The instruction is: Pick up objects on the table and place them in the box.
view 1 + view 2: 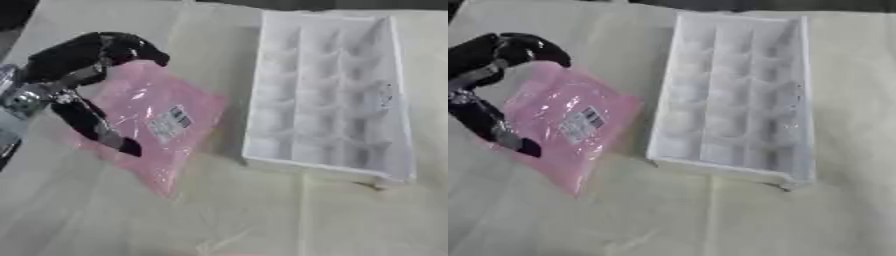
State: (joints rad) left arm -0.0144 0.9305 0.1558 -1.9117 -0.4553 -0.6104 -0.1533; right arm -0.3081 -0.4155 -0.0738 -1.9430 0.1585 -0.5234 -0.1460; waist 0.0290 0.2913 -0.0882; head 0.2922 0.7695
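While over pink bag [153, 125], left hand [87, 80] spread.

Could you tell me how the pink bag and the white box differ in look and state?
The pink bag is flat, soft and glossy with a label; the white box is rigid and split into compartments. The left hand arches over the bag; nothing touches the box. Both rest on the table.
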